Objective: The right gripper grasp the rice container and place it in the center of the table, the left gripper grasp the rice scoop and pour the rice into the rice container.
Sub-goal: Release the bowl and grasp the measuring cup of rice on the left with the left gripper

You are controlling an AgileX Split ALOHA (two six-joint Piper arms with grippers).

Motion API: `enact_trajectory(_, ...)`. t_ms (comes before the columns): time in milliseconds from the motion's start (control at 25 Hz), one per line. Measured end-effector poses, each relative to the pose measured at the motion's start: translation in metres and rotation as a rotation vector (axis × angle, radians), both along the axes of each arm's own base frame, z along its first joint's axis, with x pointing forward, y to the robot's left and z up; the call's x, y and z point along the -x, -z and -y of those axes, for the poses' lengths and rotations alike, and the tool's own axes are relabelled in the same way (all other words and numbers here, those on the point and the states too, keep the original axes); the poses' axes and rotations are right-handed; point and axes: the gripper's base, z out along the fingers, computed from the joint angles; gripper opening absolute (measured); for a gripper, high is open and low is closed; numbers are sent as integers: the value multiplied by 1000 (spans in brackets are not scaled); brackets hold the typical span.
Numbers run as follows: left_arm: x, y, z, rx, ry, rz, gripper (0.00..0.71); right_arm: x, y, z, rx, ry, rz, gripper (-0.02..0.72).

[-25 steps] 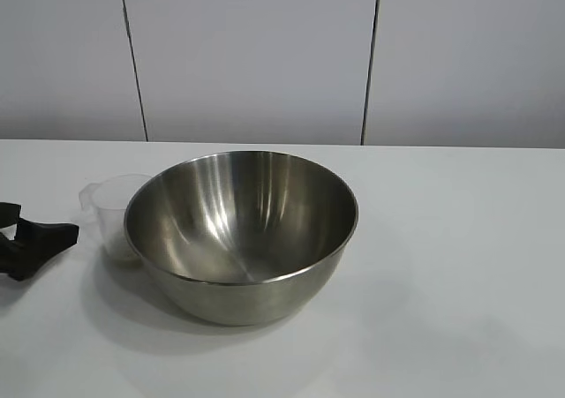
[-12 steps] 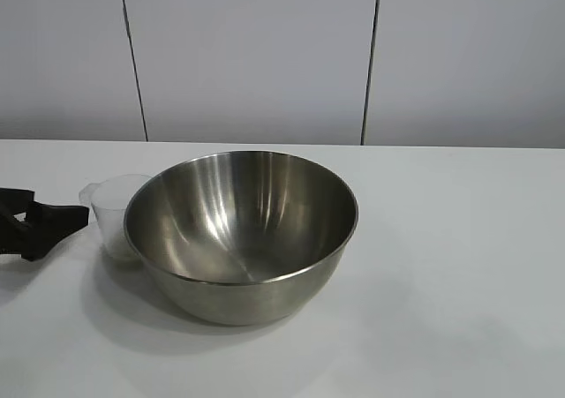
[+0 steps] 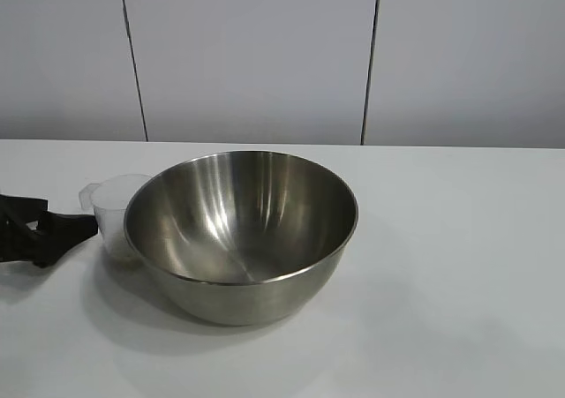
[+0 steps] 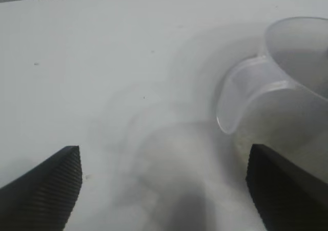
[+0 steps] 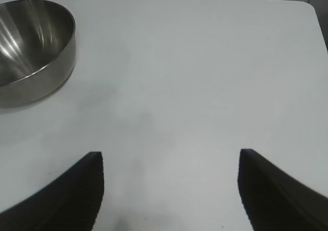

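Left claw (image 3: 75,229) is spread open just beside the scoop (image 3: 113,206), by the bowl (image 3: 240,230). Scoop looks light and slippery, so pinch its handle tab (image 4: 245,90).

The steel bowl (image 3: 241,235) stands upright on the white table (image 3: 459,266) just left of the frame's centre, shiny and wide. The clear plastic cup (image 3: 113,206) stands upright against its left side, handle tab (image 4: 241,100) pointing left.

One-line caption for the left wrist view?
Left end effector, fingers spread open, closing in on the scoop standing on the table, handle tab toward it, not yet gripped.
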Motion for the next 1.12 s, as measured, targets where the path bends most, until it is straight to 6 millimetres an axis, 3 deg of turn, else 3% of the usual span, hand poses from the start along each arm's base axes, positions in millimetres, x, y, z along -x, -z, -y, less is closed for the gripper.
enact_trajectory(280, -10, -4, -1, 33, -6, 14, 622, 0, 0, 0, 0, 0, 0, 496)
enact_trajectory(520, -8, -4, 2, 50, 25, -2, 517, 0, 0, 0, 0, 0, 0, 495)
enact_trajectory(880, -5, -4, 6, 44, 82, -6, 78, 0, 0, 0, 0, 0, 0, 495)
enact_trajectory(960, -5, -5, 6, 43, 89, -2, 33, 0, 0, 0, 0, 0, 0, 495)
enact_trajectory(1120, -7, -17, 6, 34, 91, 33, 10, 0, 0, 0, 0, 0, 0, 495)
